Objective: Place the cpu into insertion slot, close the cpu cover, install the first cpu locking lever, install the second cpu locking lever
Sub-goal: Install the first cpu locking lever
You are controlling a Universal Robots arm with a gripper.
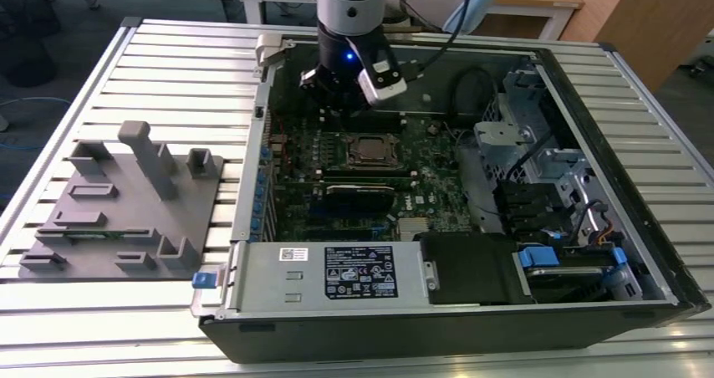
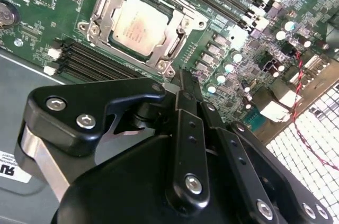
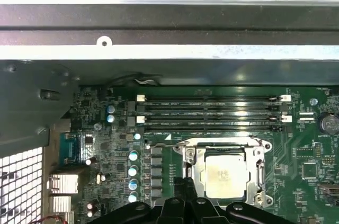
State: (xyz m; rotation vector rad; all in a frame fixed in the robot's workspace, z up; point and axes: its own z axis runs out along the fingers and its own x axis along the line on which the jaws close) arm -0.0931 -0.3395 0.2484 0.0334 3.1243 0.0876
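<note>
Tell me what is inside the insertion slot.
The cpu lies in the insertion slot, its silver top showing through the cpu cover window. What lies beneath it is hidden.

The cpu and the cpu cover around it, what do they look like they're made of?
The cpu top looks like metal with a dull silver-grey finish: it gives a soft matte sheen, not a mirror glare. The cpu cover looks like thin stamped metal, probably steel, bright and bare, with sharp highlights along its bent edges.
</note>
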